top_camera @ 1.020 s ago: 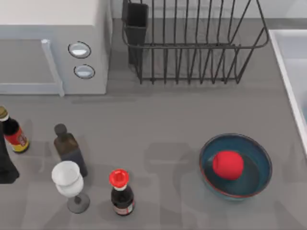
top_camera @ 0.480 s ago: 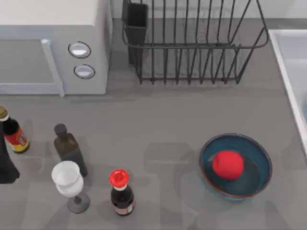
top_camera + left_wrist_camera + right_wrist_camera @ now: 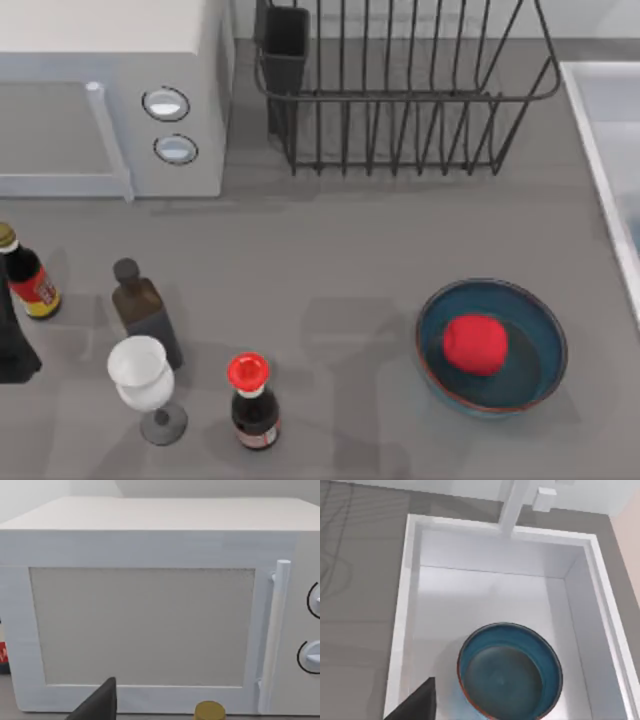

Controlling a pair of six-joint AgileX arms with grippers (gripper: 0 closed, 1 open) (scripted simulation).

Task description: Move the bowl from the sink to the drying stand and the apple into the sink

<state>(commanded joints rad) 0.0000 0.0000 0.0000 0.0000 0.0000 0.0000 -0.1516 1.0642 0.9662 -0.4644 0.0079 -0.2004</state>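
Observation:
A teal-blue bowl (image 3: pixel 510 672) with a reddish rim stands upright inside the white sink (image 3: pixel 402 630). A dark part of my right gripper (image 3: pixel 415 702) hangs above the sink's near rim, apart from that bowl. On the table a second, look-alike bowl (image 3: pixel 535 340) holds the red apple (image 3: pixel 474 344). The sink's rim (image 3: pixel 600 130) runs along the right edge of the top view. The dark wire drying stand (image 3: pixel 400 97) stands empty at the back, its utensil cup (image 3: pixel 285 45) at the left corner. My left arm (image 3: pixel 12 340) is parked at the far left.
A white microwave (image 3: pixel 110 100) fills the back left. At the front left stand a red-labelled bottle (image 3: pixel 28 280), a dark bottle (image 3: pixel 145 310), a wine glass (image 3: pixel 145 385) and a red-capped bottle (image 3: pixel 252 400). A faucet (image 3: pixel 517 502) rises behind the sink.
Faint shadows on the table around the bowl with the apple have shifted. No object has moved.

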